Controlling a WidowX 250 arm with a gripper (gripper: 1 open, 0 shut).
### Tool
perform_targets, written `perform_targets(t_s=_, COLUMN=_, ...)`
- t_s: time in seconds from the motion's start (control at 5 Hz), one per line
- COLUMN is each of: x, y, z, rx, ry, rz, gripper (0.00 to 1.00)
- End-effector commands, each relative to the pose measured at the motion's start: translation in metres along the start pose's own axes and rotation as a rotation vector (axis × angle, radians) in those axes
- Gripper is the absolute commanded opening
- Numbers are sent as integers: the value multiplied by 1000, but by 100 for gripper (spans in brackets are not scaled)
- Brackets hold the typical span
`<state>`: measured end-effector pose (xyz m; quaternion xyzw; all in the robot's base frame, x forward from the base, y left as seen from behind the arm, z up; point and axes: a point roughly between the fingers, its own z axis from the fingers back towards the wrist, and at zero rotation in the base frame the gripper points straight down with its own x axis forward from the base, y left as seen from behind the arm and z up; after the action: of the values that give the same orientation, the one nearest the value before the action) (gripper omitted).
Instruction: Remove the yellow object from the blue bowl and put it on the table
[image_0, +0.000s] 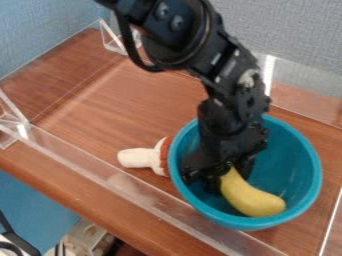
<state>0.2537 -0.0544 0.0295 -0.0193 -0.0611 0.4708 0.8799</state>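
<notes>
The yellow object (251, 198), a small curved banana, lies in the blue bowl (311, 168) at the right front of the table (107, 100). My gripper (225, 168) reaches down into the bowl from above, its dark fingers closed around the banana's upper end. The banana's lower end still rests on the bowl's floor. The arm hides the bowl's back rim.
A cream mushroom-shaped toy (139, 157) with a reddish part lies against the bowl's left side, partly hidden by it. A low clear acrylic wall (80, 160) runs along the front edge, and clear brackets (120, 40) stand at the back.
</notes>
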Motion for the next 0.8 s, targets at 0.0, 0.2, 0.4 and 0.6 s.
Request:
perform_targets(t_s=0.0, x=18, y=-4, z=5, rx=-13, ry=-4, rz=-16, gripper=0)
perform_targets(t_s=0.2, x=18, y=-6, z=12, rx=-18, ry=2, rz=-40, gripper=0)
perform_targets(t_s=0.4, x=17, y=-8, z=22, rx=-23, ry=9, rz=-64, gripper=0)
perform_targets(t_s=0.6, x=17, y=-11, z=33, rx=-29, ry=17, rz=-90, gripper=0)
